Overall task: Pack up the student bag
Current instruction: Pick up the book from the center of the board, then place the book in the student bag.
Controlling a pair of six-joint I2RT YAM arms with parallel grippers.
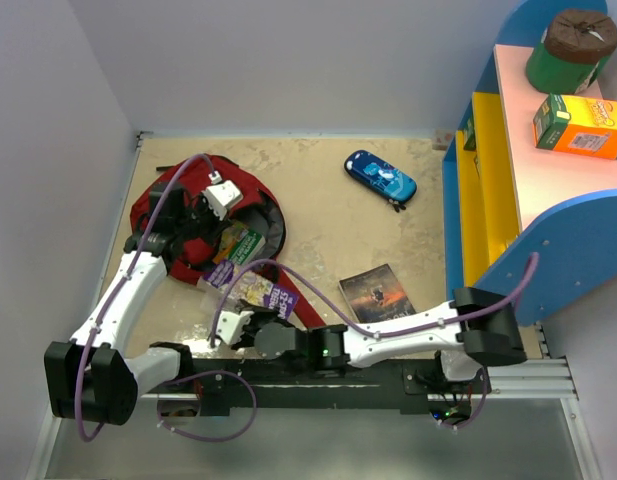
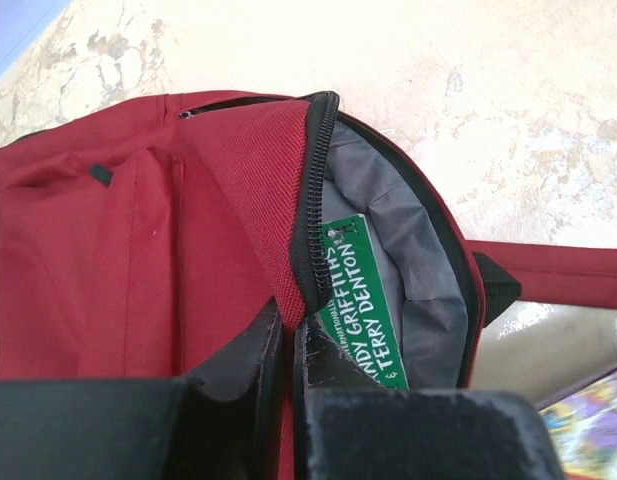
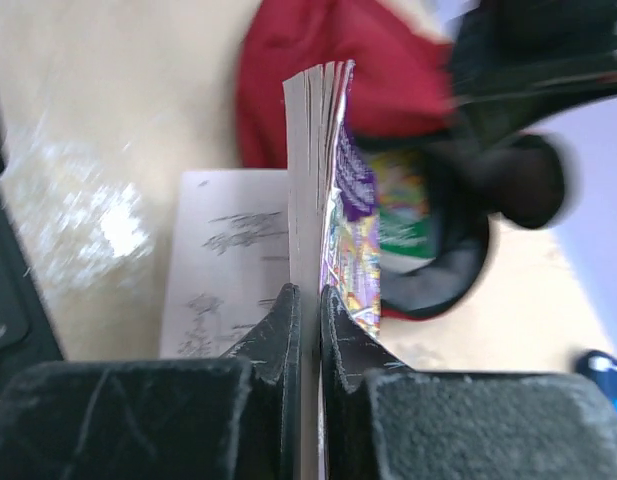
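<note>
The student bag (image 1: 178, 215) is a dark-red backpack lying open at the back left, with its grey lining (image 2: 408, 250) showing. A green book (image 1: 238, 243) sits in its mouth and also shows in the left wrist view (image 2: 360, 305). My left gripper (image 1: 203, 205) is shut on the bag's red flap by the black zipper (image 2: 313, 200), holding the opening apart. My right gripper (image 1: 238, 325) is shut on a purple-covered book (image 1: 270, 296), held on edge just in front of the bag's opening (image 3: 313, 180). The bag appears blurred behind it (image 3: 328, 70).
A blue pencil case (image 1: 380, 178) lies at the back centre. A dark-covered book (image 1: 376, 293) lies right of centre. A blue and yellow shelf (image 1: 508, 190) with a green tin and an orange box stands at the right. A white sketched page (image 3: 228, 260) lies beside my right jaws.
</note>
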